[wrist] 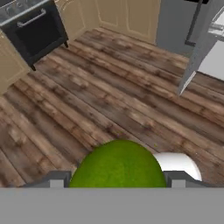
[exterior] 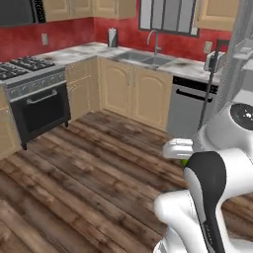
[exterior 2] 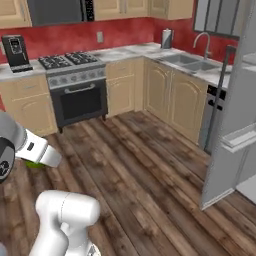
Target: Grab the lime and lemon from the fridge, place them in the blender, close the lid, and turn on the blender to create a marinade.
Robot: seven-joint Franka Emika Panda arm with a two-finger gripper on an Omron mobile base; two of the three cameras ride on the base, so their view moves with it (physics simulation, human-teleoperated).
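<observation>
A round green fruit, by its colour the lime, sits between my gripper's fingertips, and the gripper is shut on it. From the base cameras only a sliver of the lime peeks out under the white hand, held above the wooden floor. The fridge stands at the right with its grey door swung open, its pale door bin showing. The door edge lies ahead to the right in the hand view. The lemon, the blender and the lid are out of view.
A black oven with a gas hob stands against the red wall, a coffee machine to its left. Sink and tap sit on the counter, a grey dishwasher beside the fridge. Wooden floor stretches between.
</observation>
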